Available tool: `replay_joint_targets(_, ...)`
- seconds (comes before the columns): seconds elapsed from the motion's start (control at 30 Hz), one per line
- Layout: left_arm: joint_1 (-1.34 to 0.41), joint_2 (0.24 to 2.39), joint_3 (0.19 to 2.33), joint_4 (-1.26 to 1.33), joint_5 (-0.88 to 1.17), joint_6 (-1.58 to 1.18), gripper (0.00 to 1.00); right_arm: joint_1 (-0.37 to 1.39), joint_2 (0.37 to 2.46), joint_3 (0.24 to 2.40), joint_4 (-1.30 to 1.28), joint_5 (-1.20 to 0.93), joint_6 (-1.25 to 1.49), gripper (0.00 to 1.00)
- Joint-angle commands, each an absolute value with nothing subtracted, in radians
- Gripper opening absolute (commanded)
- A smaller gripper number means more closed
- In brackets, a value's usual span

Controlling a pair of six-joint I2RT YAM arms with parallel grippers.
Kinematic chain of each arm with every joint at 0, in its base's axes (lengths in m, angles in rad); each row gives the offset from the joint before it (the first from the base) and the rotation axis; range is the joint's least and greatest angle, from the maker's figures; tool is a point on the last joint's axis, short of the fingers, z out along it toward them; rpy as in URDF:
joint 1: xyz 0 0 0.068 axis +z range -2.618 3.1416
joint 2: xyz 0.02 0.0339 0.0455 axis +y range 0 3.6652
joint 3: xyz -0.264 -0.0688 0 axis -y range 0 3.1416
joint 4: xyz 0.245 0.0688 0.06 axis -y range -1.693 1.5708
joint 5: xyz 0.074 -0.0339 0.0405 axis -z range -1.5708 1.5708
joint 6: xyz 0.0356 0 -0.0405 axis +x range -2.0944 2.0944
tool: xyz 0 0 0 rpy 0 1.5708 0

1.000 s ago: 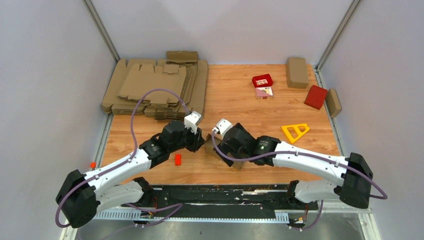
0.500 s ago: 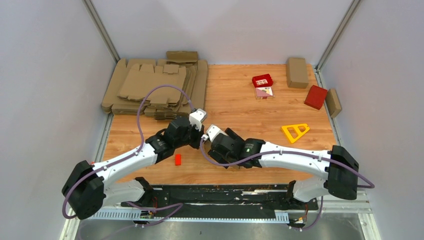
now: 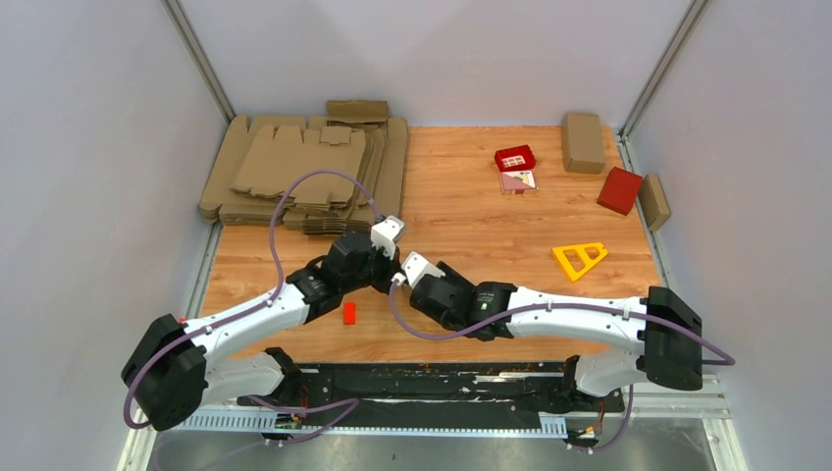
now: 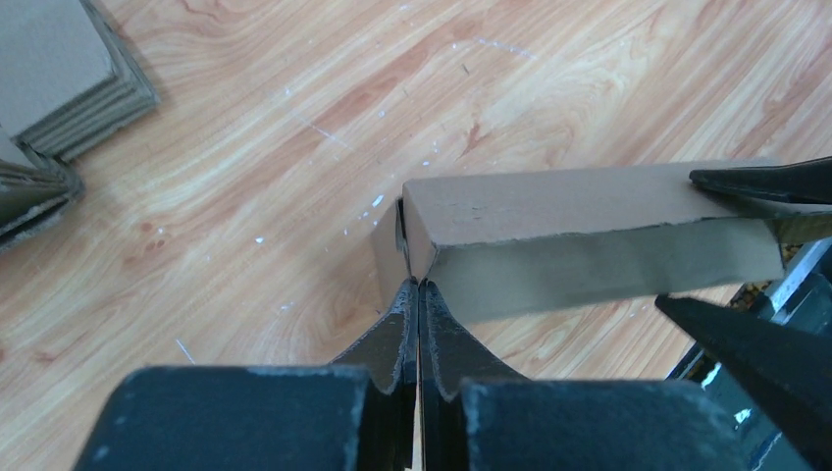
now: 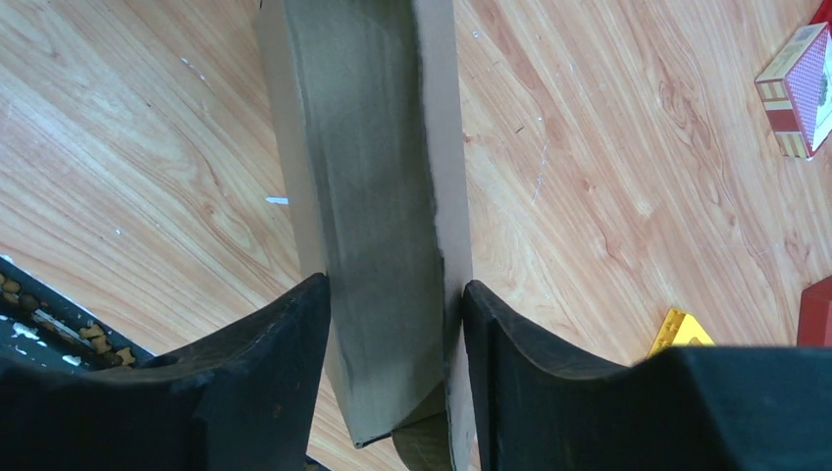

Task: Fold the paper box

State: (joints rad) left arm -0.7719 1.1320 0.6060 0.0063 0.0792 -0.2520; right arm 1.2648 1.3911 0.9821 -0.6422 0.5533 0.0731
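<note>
both wrist views reveal paper box [image 5: 383,226], seemingly hidden overhead, right claw [image 5: 392,334] gripping

right pincer [image 3: 400,278] | shifted left, closer to left pincer [image 3: 389,263] | paper box [image 4: 589,235] now hidden overhead

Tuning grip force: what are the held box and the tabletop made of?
The paper box looks like thin brown cardboard, matte, with slightly ragged cut edges showing. The table looks like wood or wood-grain laminate, smooth and faintly glossy; which one cannot be told.
</note>
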Motion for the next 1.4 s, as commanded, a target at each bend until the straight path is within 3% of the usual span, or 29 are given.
replay_joint_targets(0.0,-0.776,1.122,0.569,0.055,0.1,-0.256,0.0,1.272,1.396,0.965,-0.603,0.599,0.078,0.48)
replay_joint_targets(0.13,-0.776,1.1,0.538,0.071,0.118,-0.273,0.0,1.272,1.396,0.957,-0.593,0.596,0.076,0.47)
replay_joint_targets(0.17,-0.776,1.098,0.533,0.075,0.121,-0.276,0.0,1.273,1.396,0.956,-0.592,0.595,0.075,0.52)
replay_joint_targets(0.27,-0.776,1.098,0.527,0.076,0.123,-0.278,0.0,1.271,1.395,0.953,-0.584,0.582,0.07,0.86)
replay_joint_targets(0.33,-0.776,1.098,0.527,0.076,0.127,-0.277,0.0,1.267,1.392,0.957,-0.577,0.554,0.06,0.97)
replay_joint_targets(0.4,-0.775,1.096,0.526,0.076,0.129,-0.279,0.0,1.253,1.387,0.959,-0.57,0.511,0.047,0.96)
replay_joint_targets(0.5,-0.775,1.097,0.522,0.076,0.127,-0.278,0.0,1.239,1.38,0.952,-0.555,0.475,0.032,0.84)
replay_joint_targets(0.57,-0.775,1.094,0.523,0.075,0.124,-0.283,0.0,1.229,1.381,0.942,-0.542,0.446,0.027,0.82)
replay_joint_targets(0.73,-0.776,1.063,0.53,0.056,0.138,-0.314,0.06,1.179,1.407,0.93,-0.554,0.338,0.033,0.96)
replay_joint_targets(0.83,-0.776,1.033,0.523,0.04,0.134,-0.337,0.17,1.146,1.412,0.924,-0.555,0.276,0.038,1.0)
replay_joint_targets(0.93,-0.776,0.997,0.513,0.026,0.128,-0.359,0.28,1.121,1.397,0.913,-0.534,0.236,0.041,0.98)
replay_joint_targets(1.17,-0.773,0.94,0.564,-0.073,0.094,-0.419,0.44,1.109,1.39,0.918,-0.537,0.245,0.038,0.64)
replay_joint_targets(1.37,-0.751,0.973,0.637,-0.085,0.078,-0.453,0.6,1.109,1.378,0.91,-0.529,0.249,0.04,0.52)
